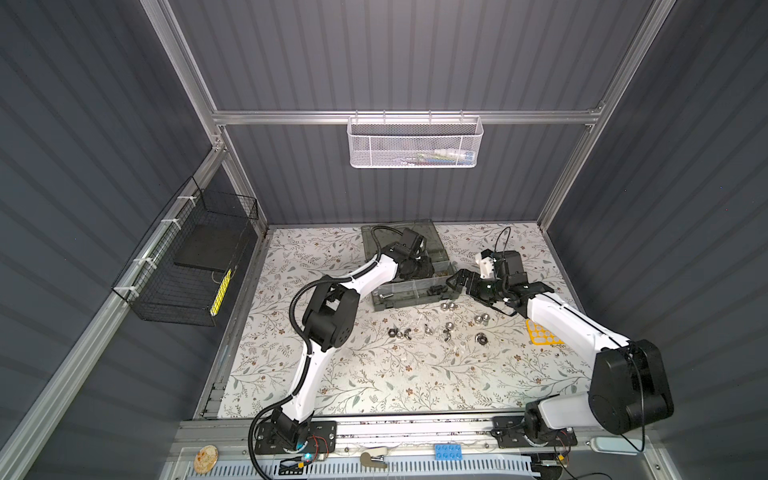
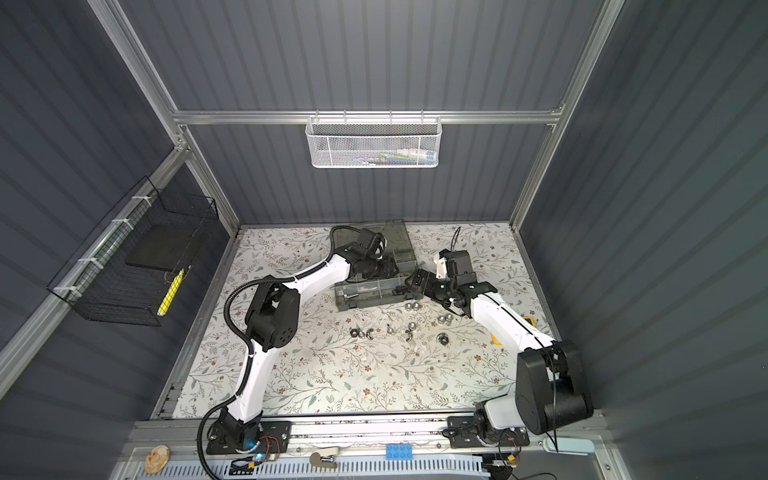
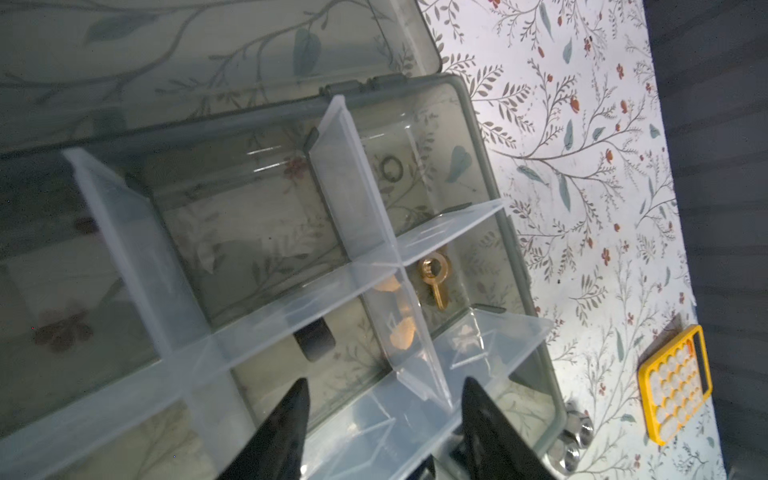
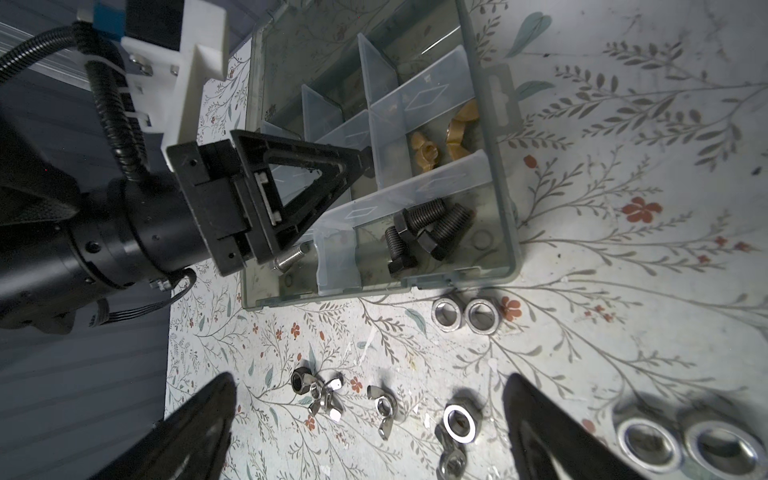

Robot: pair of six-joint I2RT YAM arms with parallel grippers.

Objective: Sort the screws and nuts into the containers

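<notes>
The grey-green organiser case (image 1: 409,300) lies open at mid-table, its lid (image 1: 390,235) flat behind it. My left gripper (image 3: 386,382) hangs open over the containers with nothing between its fingers; a dark piece (image 3: 314,341) lies in the compartment just below. Other compartments hold black bolts (image 4: 428,228), brass wing nuts (image 4: 455,133), a brass piece (image 3: 434,272) and a silver bolt (image 4: 291,258). My right gripper (image 4: 370,380) is open and empty above the table at the case's right end. Loose silver nuts (image 1: 449,306) and wing nuts (image 4: 324,390) lie scattered in front of the case.
A yellow tray (image 1: 540,332) lies on the table under my right forearm. A white mesh basket (image 1: 413,141) hangs on the back wall and a black wire basket (image 1: 195,257) on the left wall. The two grippers (image 2: 417,278) are close together at the case's right end.
</notes>
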